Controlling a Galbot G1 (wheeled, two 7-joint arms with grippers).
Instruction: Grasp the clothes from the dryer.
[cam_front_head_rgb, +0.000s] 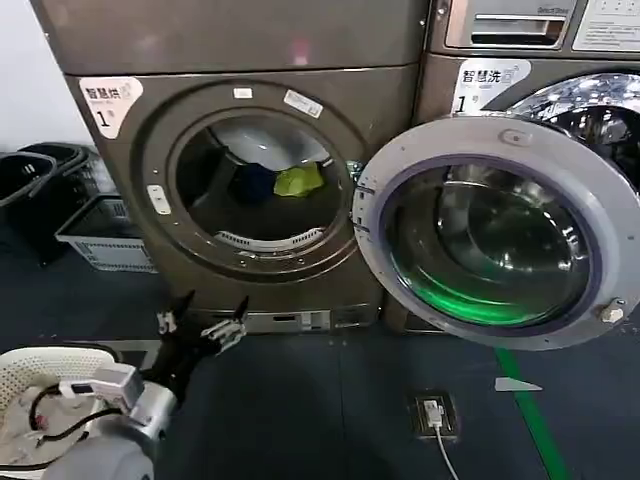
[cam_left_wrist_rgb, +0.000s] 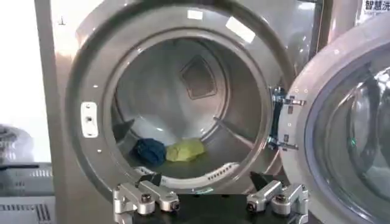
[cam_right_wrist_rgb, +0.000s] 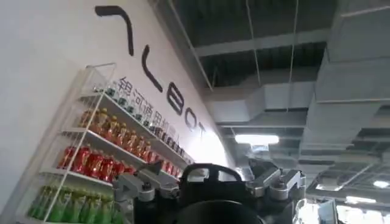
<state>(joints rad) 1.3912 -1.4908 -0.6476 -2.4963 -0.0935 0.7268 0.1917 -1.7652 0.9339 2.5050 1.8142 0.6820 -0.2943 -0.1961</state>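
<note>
The big bronze-grey metal dryer faces the robot, and its round silver-rimmed glass door hangs open to the right. A white sticker on its top left corner shows a "1" under some Chinese writing.

Two small soft clothes lie side by side at the bottom of the drum. The dark navy bundle is on the left, touching the bright yellow-green bundle; together they stretch left to right.

The left gripper hangs low in front of the dryer, jaws wide apart and holding nothing.

The right gripper points up at the ceiling, near a wall shelf of bottles. Its jaws are also apart and hold nothing.

A white plastic basket with holes sits by the left arm.
</note>
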